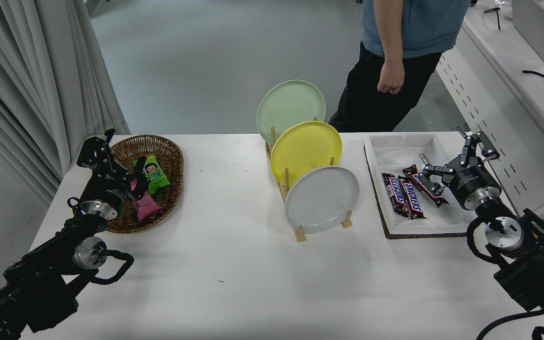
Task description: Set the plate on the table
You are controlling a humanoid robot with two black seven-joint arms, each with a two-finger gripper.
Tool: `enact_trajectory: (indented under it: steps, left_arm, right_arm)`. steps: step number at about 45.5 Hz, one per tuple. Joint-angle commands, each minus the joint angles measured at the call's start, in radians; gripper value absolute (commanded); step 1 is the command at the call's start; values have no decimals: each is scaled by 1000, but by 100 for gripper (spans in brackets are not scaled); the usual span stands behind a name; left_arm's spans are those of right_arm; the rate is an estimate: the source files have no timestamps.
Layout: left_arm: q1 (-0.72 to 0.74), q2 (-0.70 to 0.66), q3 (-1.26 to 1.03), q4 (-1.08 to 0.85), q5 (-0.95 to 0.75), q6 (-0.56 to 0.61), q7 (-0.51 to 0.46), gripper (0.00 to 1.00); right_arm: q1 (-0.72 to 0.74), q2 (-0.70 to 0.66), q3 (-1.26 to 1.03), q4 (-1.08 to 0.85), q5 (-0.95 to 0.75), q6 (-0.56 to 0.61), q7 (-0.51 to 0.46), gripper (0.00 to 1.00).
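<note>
The light grey plate (322, 199) stands on edge in the front slot of a wooden rack (299, 232) in the middle of the white table (234, 264). A yellow plate (306, 151) and a pale green plate (291, 111) stand behind it in the same rack. My right gripper (451, 153) is open and empty over the white tray at the right, well to the right of the grey plate. My left gripper (123, 158) is parked at the left over the wicker basket and looks open.
A wicker basket (170, 156) with snack packets sits at the left. A white cloth-lined tray (395, 151) with candy bars (406, 193) sits at the right. A person (395, 56) stands at the far side, one hand hanging down.
</note>
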Motion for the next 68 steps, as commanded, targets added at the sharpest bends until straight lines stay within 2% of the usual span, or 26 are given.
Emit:
enact_trajectory:
  steps: [1,45,54,68]
  left_arm:
    - [0,0,0,0,0,0,0,100]
    - [0,0,0,0,0,0,0,100]
    - [0,0,0,0,0,0,0,100]
    - [0,0,0,0,0,0,0,100]
  right_arm:
    - [1,4,1,-8,1,-2,0,99]
    - [21,-9,9,-18,3,-6,0,99]
    - [60,-102,-19,-11,-14,-3,-3,99]
    - [130,-240,-316,-5,-2,6,-6,99]
